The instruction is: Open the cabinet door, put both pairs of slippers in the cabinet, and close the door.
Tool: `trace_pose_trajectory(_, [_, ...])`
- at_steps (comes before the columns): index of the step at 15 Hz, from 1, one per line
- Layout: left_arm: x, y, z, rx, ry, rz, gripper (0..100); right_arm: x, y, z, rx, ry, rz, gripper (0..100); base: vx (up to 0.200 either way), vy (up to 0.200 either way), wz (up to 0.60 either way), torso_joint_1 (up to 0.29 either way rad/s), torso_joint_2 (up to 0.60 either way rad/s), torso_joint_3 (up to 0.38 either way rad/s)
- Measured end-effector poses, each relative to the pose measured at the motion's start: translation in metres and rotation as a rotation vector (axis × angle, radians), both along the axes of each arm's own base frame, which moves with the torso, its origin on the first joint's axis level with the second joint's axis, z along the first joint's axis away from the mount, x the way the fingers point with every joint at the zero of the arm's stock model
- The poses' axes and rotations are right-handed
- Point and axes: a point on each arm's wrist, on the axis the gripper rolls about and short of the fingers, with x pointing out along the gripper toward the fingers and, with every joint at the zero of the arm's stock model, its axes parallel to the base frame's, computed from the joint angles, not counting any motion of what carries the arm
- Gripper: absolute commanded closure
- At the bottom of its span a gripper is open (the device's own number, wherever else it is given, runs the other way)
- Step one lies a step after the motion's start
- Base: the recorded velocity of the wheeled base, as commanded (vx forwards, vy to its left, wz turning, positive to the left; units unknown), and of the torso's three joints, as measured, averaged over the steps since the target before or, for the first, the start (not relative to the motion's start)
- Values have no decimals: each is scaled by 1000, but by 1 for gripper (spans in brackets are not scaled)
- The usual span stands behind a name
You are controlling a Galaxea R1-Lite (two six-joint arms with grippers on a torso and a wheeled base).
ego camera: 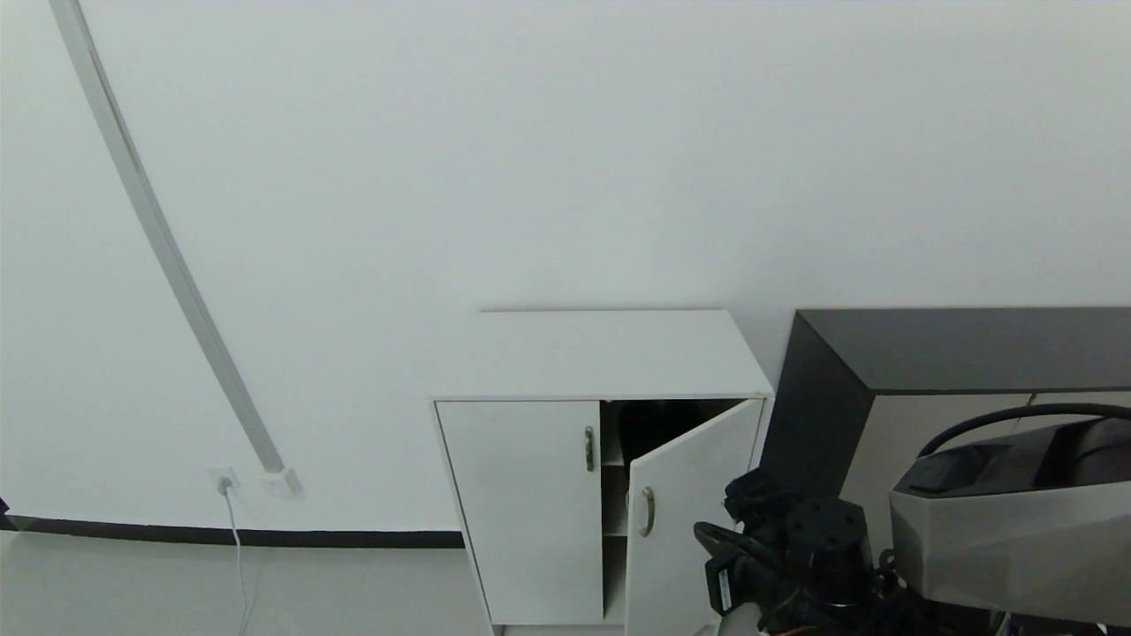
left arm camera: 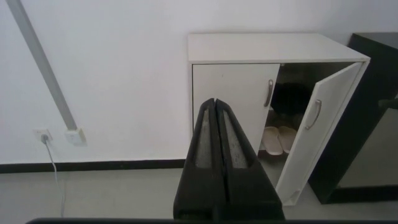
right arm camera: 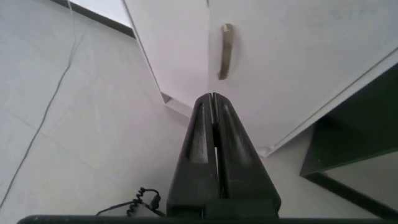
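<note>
White cabinet (ego camera: 601,353), lower centre of head view: right door (ego camera: 680,495) ajar, pale slippers (left arm camera: 278,139) on a shelf inside. Right claw (right arm camera: 213,96) pressed closed, empty, near that door's handle (right arm camera: 224,51). Left claw (left arm camera: 215,102) closed, empty, farther back.

No legible txt, labels or nos. on anything.

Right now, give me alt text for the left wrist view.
A white cabinet stands against the wall, its right door ajar and pale slippers visible inside. The shut left gripper points toward it.
</note>
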Motion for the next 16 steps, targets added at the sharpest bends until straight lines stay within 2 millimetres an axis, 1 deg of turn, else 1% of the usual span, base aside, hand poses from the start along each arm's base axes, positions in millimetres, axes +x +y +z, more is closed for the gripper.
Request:
trace_pose_trajectory(1, [0, 0, 0, 0, 0, 1, 100, -3, -3, -5, -18, 9, 3, 100, 200, 0, 0, 7, 2, 7])
trace_pose_trajectory(3, [0, 0, 0, -1, 0, 1, 100, -5, -3, -11, -35, 23, 9, 100, 0, 0, 0, 0, 0, 0])
trace_pose_trajectory(7, [0, 0, 0, -1, 0, 2, 100, -2, 0, -15, -32, 26, 22, 100, 0, 0, 0, 0, 0, 0])
trace_pose_trajectory(9, [0, 0, 0, -1, 0, 1, 100, 2, 3, -15, -29, 23, 19, 100, 0, 0, 0, 0, 0, 0])
trace_pose_trajectory(16, [0, 0, 0, -1, 0, 2, 100, 30, 21, -20, -34, 37, 11, 100, 0, 0, 0, 0, 0, 0])
